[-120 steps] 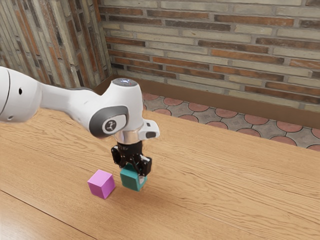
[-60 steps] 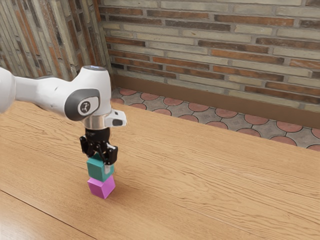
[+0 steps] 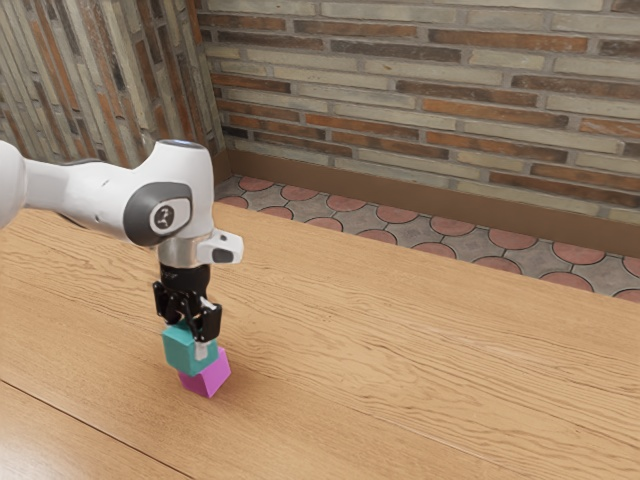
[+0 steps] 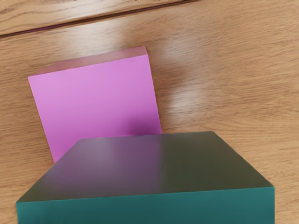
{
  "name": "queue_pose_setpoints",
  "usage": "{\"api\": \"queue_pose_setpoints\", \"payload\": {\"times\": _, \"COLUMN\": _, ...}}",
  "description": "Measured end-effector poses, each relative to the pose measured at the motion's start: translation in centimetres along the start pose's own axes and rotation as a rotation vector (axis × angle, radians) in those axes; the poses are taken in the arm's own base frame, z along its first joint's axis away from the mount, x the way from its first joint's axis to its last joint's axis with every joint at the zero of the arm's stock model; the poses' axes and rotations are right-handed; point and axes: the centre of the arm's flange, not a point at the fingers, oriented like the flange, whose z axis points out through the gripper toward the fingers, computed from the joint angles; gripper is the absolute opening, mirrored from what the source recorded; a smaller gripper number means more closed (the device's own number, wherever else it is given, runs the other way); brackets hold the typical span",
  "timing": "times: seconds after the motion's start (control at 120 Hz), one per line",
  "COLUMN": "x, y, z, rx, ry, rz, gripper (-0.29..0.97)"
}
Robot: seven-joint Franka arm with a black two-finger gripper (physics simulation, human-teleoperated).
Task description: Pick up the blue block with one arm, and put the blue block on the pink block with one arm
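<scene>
Starting with the blue block (image 3: 183,348): up off the counter (image 3: 430,370), pinched from two sides in the jaws, and honestly more teal than blue. Hangs right at the pink block (image 3: 208,374), low enough to overlap it in the exterior view. Shoved toward the exterior view's left though, rather than sitting square on top. Can't tell whether it's touching the pink top yet or just clear of it. Same deal in the wrist view: blue block (image 4: 145,184) close under the jaws, with a big chunk of the pink block (image 4: 93,100) top face showing past its far edge.

So, clearly in the placing step. Done with the pickup, not done with the stacking. Well past halfway, at a guess.

Next up, probably: nudge across until centred over the pink block, ease down until seated flat, and only then let go and pull straight up. Risky to release from here. Could tip off the overhanging side or shove the pink block sideways.

As for the jaws: spread only as far as the blue block is wide, pressed onto its opposite faces, touching nothing else as far as visible. Pointing straight down off the end of the white arm (image 3: 95,195).
</scene>
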Motion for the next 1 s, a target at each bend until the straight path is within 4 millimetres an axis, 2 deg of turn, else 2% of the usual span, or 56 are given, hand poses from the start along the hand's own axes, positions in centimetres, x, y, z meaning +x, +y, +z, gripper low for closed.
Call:
{"api": "queue_pose_setpoints", "payload": {"times": 0.233, "x": -0.2, "y": -2.3, "z": -0.3, "rx": -0.036, "ry": 0.014, "rz": -0.008, "gripper": 0.38}}
{"api": "queue_pose_setpoints", "payload": {"times": 0.483, "x": 0.8, "y": -1.0, "z": -0.3, "rx": -0.041, "ry": 0.021, "rz": 0.053, "gripper": 0.38}}
{"api": "queue_pose_setpoints", "payload": {"times": 0.767, "x": 0.8, "y": -2.8, "z": -0.3, "rx": -0.057, "ry": 0.028, "rz": 0.037, "gripper": 0.38}}
{"api": "queue_pose_setpoints", "payload": {"times": 1.0, "x": 0.7, "y": -3.5, "z": 0.0, "rx": -0.067, "ry": 0.026, "rz": 0.020, "gripper": 0.38}}
